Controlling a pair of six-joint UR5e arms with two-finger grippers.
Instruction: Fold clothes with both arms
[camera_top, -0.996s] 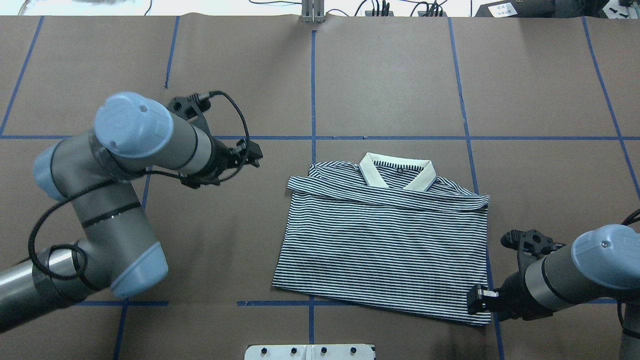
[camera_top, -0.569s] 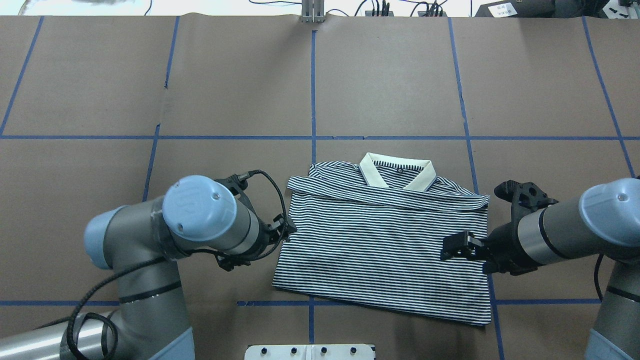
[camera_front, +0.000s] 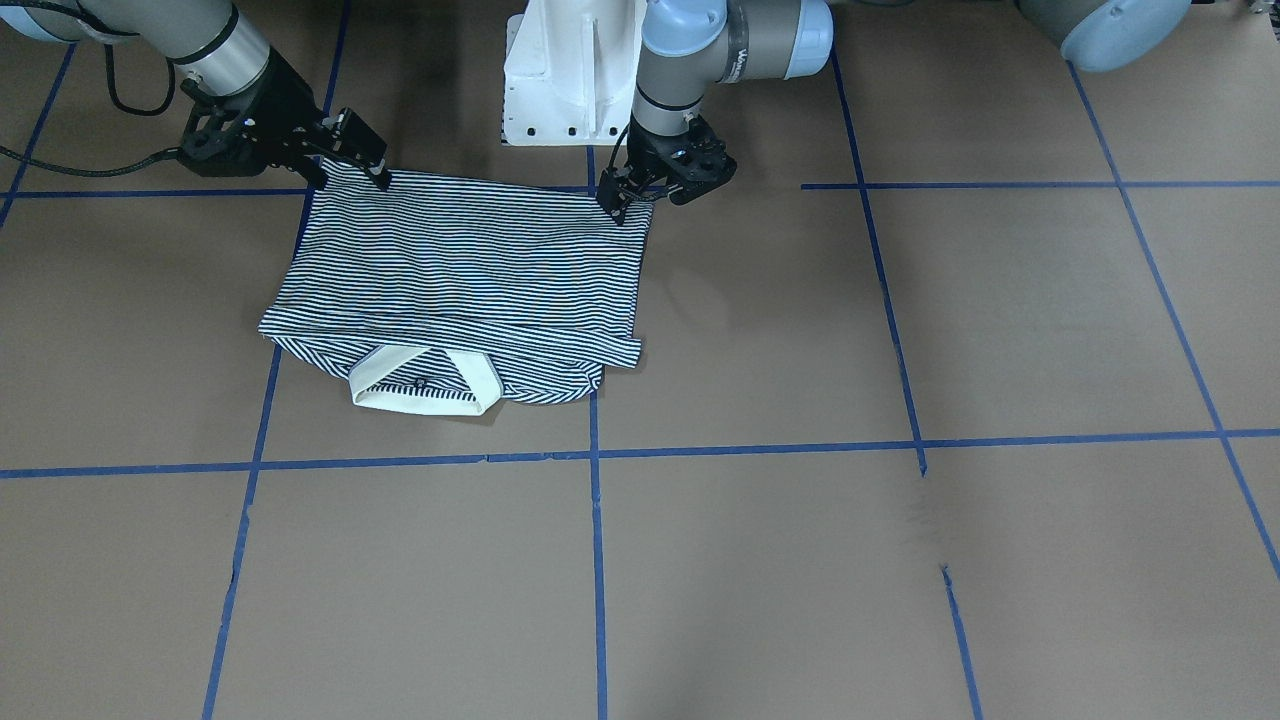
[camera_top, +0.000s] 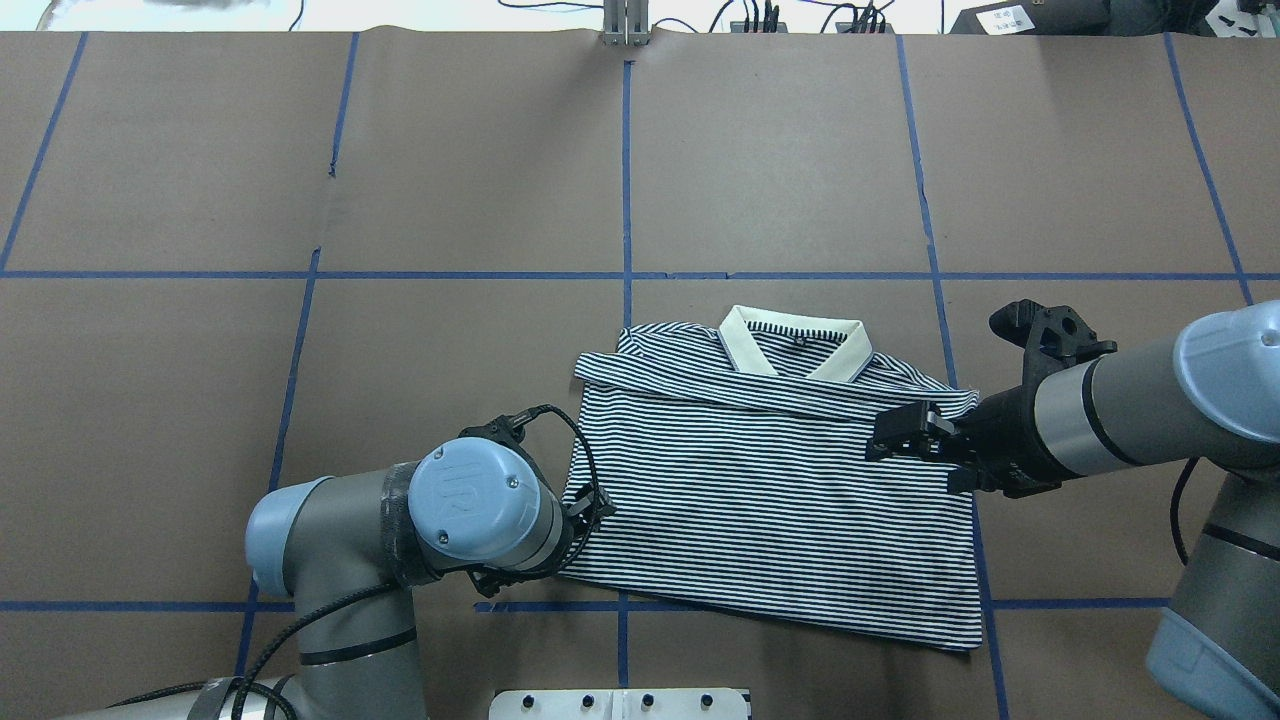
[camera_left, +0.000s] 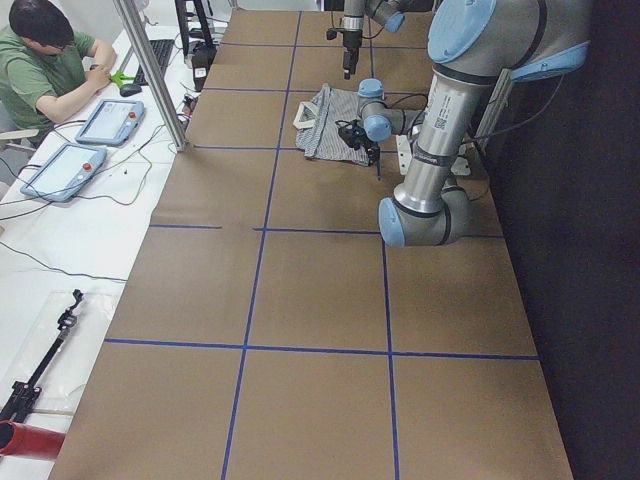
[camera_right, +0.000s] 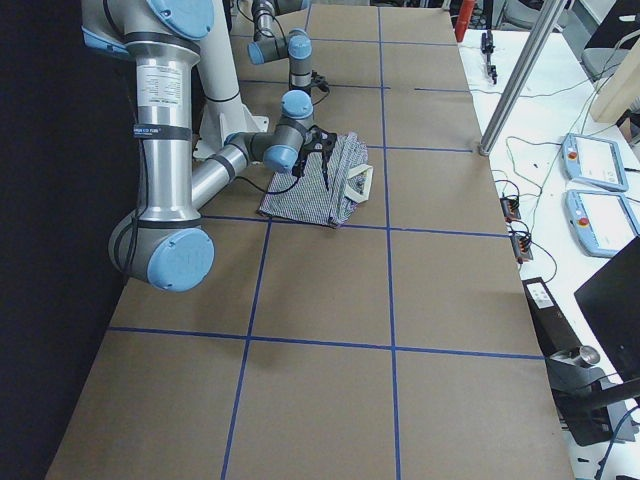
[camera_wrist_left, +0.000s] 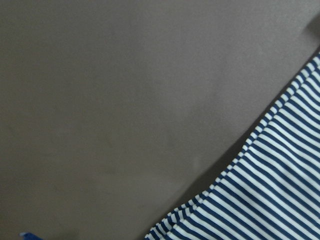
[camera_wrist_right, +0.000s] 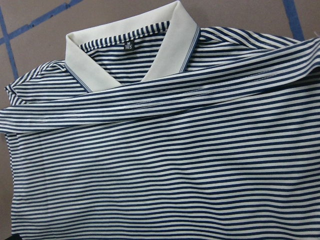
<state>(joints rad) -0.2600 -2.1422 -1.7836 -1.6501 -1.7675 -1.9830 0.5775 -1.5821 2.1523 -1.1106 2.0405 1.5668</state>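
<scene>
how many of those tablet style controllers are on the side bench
2. On the white side bench: one grey tablet-like controller in front of the seated person, a second beside it, nearer the camera. More may lie out of view.

table (camera_top: 800, 150) brown paper, blue tape grid (camera_top: 627, 170) | I see white side bench (camera_left: 60, 250), pendants (camera_left: 105, 120), cables | metal post (camera_left: 152, 75) | seated person (camera_left: 45, 60) | bright even light

There is one short-sleeved polo shirt (camera_top: 760, 490) with thin navy-and-white stripes. Two grey-silver jointed robot arms show, the left arm (camera_top: 330, 530) and the right arm (camera_top: 1110, 415), with two black two-finger grippers, the left gripper (camera_front: 618, 208) and the right gripper (camera_front: 352, 180). There are also one white pedestal base (camera_front: 570, 70), two grey handheld screens (camera_left: 105, 120) (camera_left: 60, 170) and one seated person (camera_left: 45, 75).
</scene>
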